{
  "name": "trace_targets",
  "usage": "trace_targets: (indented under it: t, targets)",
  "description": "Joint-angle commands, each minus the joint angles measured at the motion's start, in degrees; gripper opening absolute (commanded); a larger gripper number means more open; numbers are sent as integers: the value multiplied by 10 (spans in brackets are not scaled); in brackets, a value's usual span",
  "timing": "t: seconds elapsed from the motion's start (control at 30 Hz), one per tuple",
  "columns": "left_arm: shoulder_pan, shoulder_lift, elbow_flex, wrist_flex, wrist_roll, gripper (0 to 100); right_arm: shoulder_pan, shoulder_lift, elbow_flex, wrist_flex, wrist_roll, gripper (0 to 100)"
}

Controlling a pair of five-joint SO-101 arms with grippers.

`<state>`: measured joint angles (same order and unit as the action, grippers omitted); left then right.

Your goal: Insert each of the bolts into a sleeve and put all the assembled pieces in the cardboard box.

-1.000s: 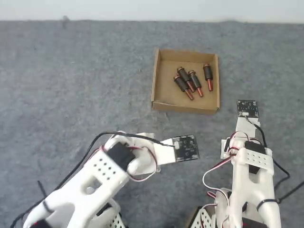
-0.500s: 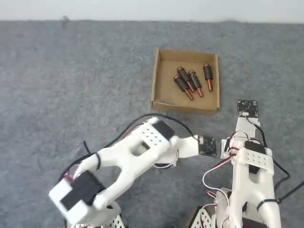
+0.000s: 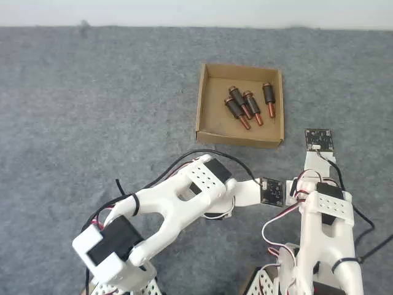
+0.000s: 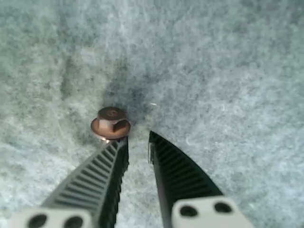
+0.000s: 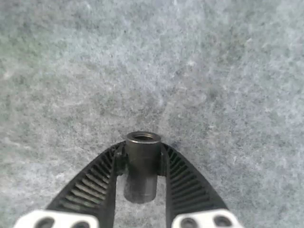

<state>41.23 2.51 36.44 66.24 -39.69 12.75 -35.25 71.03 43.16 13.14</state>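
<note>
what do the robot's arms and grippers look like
Left arm and right arm are white plastic shells with rows of small holes, black servo blocks, thin red, white and black wires, and a black circuit board at each wrist. Left gripper and right gripper have black ribbed fingers tapering to points on white bases with screw holes.

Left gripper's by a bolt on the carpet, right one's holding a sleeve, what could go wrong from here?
1. The bolt sits beside one jaw tip of the left gripper, not between its jaws; closing there may knock it away.
2. The gap between those jaws looks narrower than the bolt's flanged head, so they may need to open wider.
3. The right gripper holds the sleeve near the left gripper, so the two could bump.
</note>
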Motion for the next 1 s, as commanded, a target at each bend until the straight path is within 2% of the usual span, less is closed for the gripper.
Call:
trace_targets:
  t: [0.0, 0.13, 0.3, 0.63, 0.97]
  targets:
    - [0, -11, -32, 4, -3, 70, -7, -26, -5, -8, 11, 6]
    - [0, -35, -54, 38, -2, 71, -7, -26, -5, -8, 11, 6]
    - [-1, -71, -38, 36, -2, 73, -7, -26, -5, -7, 11, 6]
    - [-63, -57, -15, -32, -2, 73, -7, -26, -4, -7, 11, 6]
    - [-57, -17, -27, -35, -2, 73, -7, -26, -4, -7, 11, 6]
